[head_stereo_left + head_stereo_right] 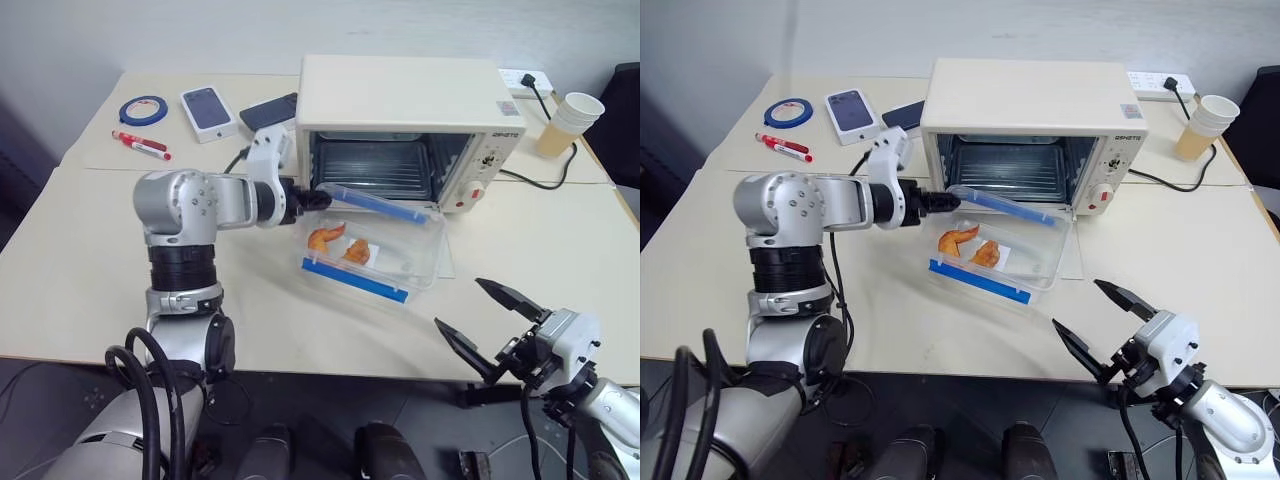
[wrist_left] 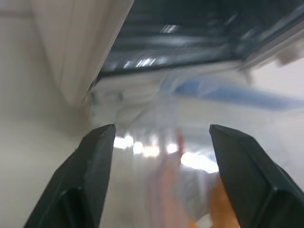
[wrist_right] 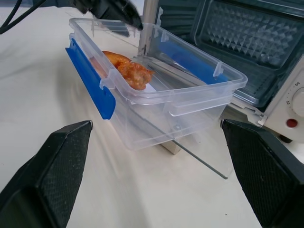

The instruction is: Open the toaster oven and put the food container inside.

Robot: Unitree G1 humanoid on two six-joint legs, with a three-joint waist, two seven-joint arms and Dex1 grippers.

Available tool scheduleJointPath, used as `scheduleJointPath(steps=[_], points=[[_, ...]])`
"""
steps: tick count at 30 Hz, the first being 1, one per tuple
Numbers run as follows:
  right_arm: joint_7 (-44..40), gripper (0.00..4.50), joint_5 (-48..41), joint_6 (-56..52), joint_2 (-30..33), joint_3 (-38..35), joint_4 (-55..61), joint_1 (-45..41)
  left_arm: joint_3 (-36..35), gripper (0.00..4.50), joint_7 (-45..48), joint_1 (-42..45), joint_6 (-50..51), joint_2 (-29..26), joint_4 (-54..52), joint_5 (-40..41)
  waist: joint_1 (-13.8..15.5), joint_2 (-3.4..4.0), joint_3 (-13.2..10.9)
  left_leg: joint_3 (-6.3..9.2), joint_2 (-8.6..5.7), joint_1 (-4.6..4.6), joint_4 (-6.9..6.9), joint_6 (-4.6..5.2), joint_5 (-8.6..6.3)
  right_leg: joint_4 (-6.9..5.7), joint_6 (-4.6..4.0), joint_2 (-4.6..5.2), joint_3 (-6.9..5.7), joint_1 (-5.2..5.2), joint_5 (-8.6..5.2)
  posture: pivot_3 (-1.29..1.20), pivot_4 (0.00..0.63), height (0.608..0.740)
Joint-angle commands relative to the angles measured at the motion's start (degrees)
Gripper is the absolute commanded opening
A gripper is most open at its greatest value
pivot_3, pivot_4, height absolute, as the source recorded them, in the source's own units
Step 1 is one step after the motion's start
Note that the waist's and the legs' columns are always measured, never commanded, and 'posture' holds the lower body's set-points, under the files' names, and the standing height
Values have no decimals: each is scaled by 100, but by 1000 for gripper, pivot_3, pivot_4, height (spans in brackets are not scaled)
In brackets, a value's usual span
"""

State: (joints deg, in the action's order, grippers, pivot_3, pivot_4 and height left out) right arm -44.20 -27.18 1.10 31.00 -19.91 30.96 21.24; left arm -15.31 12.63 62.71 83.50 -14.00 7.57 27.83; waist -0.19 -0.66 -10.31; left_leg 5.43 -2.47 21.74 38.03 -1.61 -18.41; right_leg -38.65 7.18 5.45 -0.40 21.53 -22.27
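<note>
Spread apart, the left gripper (image 1: 940, 200) is hovering at the far-left corner of the food container (image 1: 372, 252); it may be brushing the plastic wall, though the blurred left wrist view leaves that unsettled. To its right, that clear box is sitting on the lowered glass door of the toaster oven (image 1: 410, 105), in front of the open cavity, orange-brown pieces lying inside it. Farthest right, over the table (image 1: 80, 260) edge, the right gripper (image 1: 490, 320) is hanging wide open, holding nothing.
</note>
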Motion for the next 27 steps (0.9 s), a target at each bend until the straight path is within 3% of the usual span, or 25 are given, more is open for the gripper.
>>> scheduleJointPath(steps=[1,5,6,9,11,18,24,27], points=[[-89,4500,-408,-185,188,-381,182,90,65,3226,1393,-97,-576,-842,-203,548,-18,1,1,-3,4,-4,-3,0,0,-2,0,-4,0,0,0,0,150,740],[-397,4500,-991,-713,527,-452,400,274,734,3226,3153,-676,-1666,-1960,-252,597,1,6,3,-17,6,-23,-14,-1,-1,6,0,-3,11,-8,0,0,150,740],[-440,4500,-1109,-887,619,-411,489,330,841,2867,3564,-873,-2078,-2217,-147,499,4,6,3,-13,5,-25,-11,-1,-1,10,0,-1,11,-10,0,0,150,740],[-421,3871,-1134,-1436,891,1,770,365,1351,2107,4954,-1616,-3667,-2921,-80,60,9,7,4,-10,6,-25,-8,-1,-1,21,-1,-1,11,-18,0,0,150,740],[-305,3483,-1055,-1725,973,372,912,240,1534,1768,5529,-2046,-4613,-3088,4,-159,11,7,4,-11,12,-26,-14,-1,-1,33,-1,-1,12,-18,0,0,150,740],[268,1615,-303,-2130,761,1572,722,-812,1984,54,5857,-2966,-5785,-2734,-477,-458,51,7,4,28,8,-23,-5,6,-4,66,-2,8,26,-51,0,0,150,740],[563,53,151,-2159,606,1762,116,-1741,2228,0,4946,-2935,-5968,-1993,-335,-929,28,6,4,29,1,-22,-2,10,-5,64,0,5,21,-52,1,0,150,740],[552,53,152,-2233,581,1745,-104,-2133,2227,0,4630,-2815,-6022,-1622,-282,-957,9,7,4,25,3,-22,-8,10,-5,57,0,1,3,-46,1,0,150,740]])
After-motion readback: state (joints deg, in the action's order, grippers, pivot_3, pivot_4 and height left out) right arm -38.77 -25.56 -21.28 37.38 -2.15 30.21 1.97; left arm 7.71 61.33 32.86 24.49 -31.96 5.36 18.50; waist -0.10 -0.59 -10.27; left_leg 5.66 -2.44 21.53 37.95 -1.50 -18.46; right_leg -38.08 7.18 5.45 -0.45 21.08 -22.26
